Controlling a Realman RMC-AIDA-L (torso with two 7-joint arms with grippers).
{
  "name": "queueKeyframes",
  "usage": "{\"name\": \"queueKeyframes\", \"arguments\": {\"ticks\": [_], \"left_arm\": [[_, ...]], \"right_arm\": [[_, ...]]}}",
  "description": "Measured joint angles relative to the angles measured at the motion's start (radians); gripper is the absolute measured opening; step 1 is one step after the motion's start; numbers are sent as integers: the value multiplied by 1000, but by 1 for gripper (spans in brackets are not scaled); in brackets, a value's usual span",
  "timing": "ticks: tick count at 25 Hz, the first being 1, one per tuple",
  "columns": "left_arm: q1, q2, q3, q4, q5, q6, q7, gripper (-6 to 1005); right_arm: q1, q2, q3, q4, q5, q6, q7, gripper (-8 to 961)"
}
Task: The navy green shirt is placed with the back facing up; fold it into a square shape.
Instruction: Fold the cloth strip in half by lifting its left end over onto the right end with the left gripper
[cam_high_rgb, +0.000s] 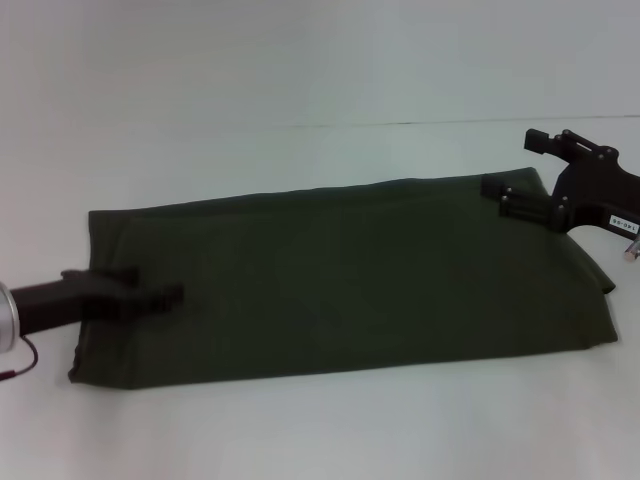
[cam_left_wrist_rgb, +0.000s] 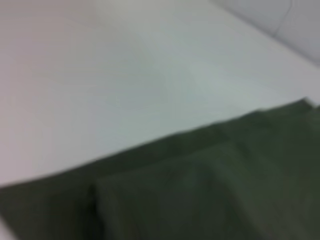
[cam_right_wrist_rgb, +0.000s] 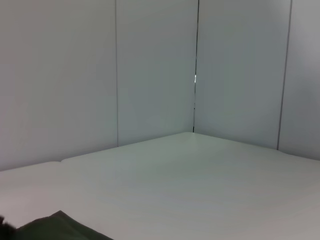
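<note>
Head camera looks down across the tabletop (cam_high_rgb: 300, 60); left wrist camera hovers close over the navy green shirt (cam_left_wrist_rgb: 210, 190); right wrist camera faces the wall panels (cam_right_wrist_rgb: 150, 65).

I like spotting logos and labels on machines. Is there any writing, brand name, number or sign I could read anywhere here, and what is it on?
White sticker on the black right gripper, by the far right end of the dark olive-green cotton shirt: it bears dark marks, too small and blurred to read.
Shirt: no lettering shows on the upturned side.
Black left gripper, white table and grey wall panels: no text.
</note>
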Motion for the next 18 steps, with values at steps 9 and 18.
{"name": "queueKeyframes", "arguments": {"ticks": [9, 18], "left_arm": [[-9, 15, -59, 139, -64, 123, -215, 868], [-102, 79, -58, 200, 188, 149, -727, 869]], "right_arm": [[-2, 0, 0, 5, 2, 1, -4, 941], [-4, 0, 0, 7, 3, -1, -9, 942]]}}
